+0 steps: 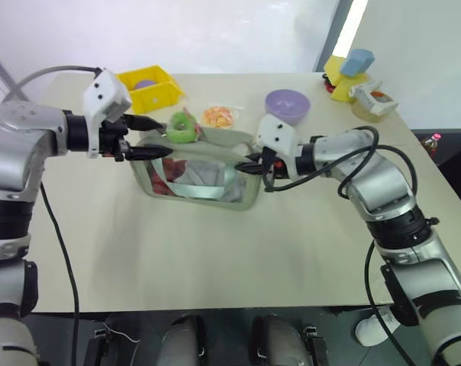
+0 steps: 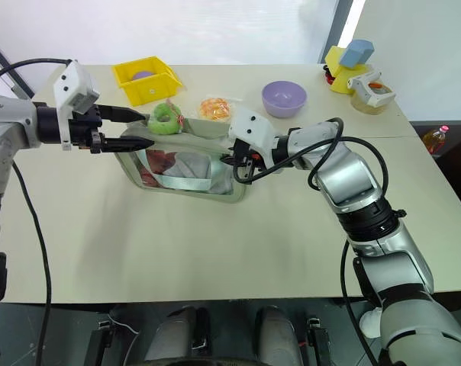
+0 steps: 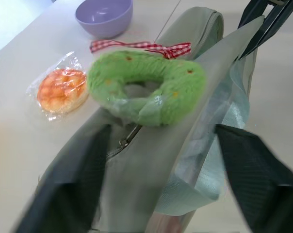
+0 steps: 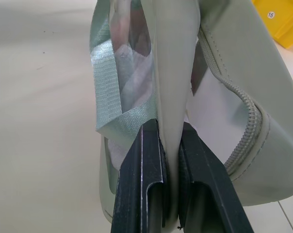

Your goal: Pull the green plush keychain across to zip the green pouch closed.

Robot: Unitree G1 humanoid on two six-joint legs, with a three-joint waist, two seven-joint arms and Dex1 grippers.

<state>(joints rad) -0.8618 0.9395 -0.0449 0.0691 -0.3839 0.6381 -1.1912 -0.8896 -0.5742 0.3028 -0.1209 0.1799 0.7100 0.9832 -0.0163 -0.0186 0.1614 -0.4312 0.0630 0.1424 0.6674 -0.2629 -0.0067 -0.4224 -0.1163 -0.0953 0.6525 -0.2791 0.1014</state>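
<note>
1. Beige table (image 1: 215, 259) carries the green pouch (image 1: 196, 179) at its centre.
2. Right gripper (image 1: 253, 165) pinches the pouch's right end; left gripper (image 1: 150, 137), fingers wide, flanks its left end.
3. Green plush keychain (image 1: 182, 126) lies on the pouch's far-left top.
4. Beyond the pouch: orange packet (image 1: 218, 116), purple bowl (image 1: 287, 104), yellow bin (image 1: 149, 86).

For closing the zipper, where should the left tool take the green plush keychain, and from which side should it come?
Probably grip the green plush keychain across one arm of its ring, near where it joins the zipper. It lies flat on top of the green pouch at the left tool's end, so come from that end, slightly above. The left tool is open; the right tool pinches the far end.
</note>
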